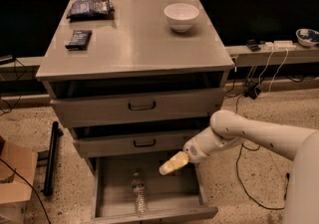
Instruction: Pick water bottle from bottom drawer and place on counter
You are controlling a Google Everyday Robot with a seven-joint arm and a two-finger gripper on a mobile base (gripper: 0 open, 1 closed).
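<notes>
The water bottle (138,192) lies on the floor of the open bottom drawer (194,199), cap toward the back, near the drawer's middle. My gripper (168,166) hangs over the drawer's right half, above and to the right of the bottle, not touching it. The white arm (249,136) reaches in from the right. The counter (134,44) is the grey top of the cabinet.
On the counter stand a white bowl (181,16), a dark snack bag (90,7) and a small dark packet (78,39). The two upper drawers (139,106) stick out slightly above the bottom one. A cardboard box (15,178) and a black bar (51,158) are on the left floor.
</notes>
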